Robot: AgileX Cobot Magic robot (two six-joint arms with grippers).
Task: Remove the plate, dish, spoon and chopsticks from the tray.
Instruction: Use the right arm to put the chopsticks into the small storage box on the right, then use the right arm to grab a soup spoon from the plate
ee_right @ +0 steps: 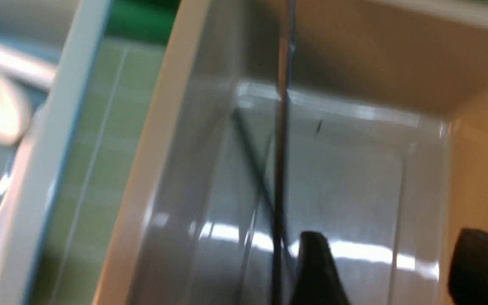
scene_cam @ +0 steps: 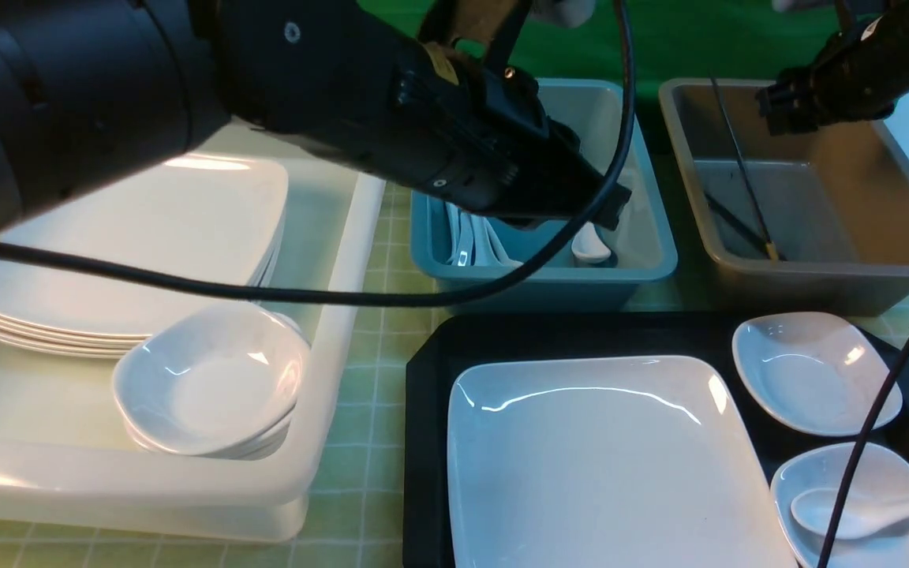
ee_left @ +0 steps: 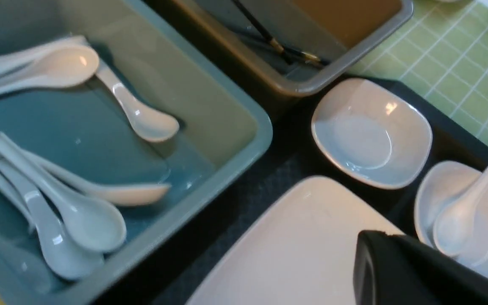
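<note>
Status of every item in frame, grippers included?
plate: empty, on tray
spoon: lying in near dish
far dish: empty, on tray
chopsticks: in brown bin, one leaning on wall
left gripper: over blue bin, closed
right gripper: open, empty, over brown bin

Plate (scene_cam: 604, 465) cut by bottom edge; chopsticks (ee_right: 280, 169) motion-blurred in right wrist view.

Left arm (scene_cam: 344, 87): glossy black cylindrical housing, silver screw (scene_cam: 291, 32), yellow label (scene_cam: 443, 65), black cable (scene_cam: 265, 293). Right arm (scene_cam: 857, 67) black. Right gripper (ee_right: 390, 235) fingers (ee_right: 318, 271) black, wedge-shaped.
</note>
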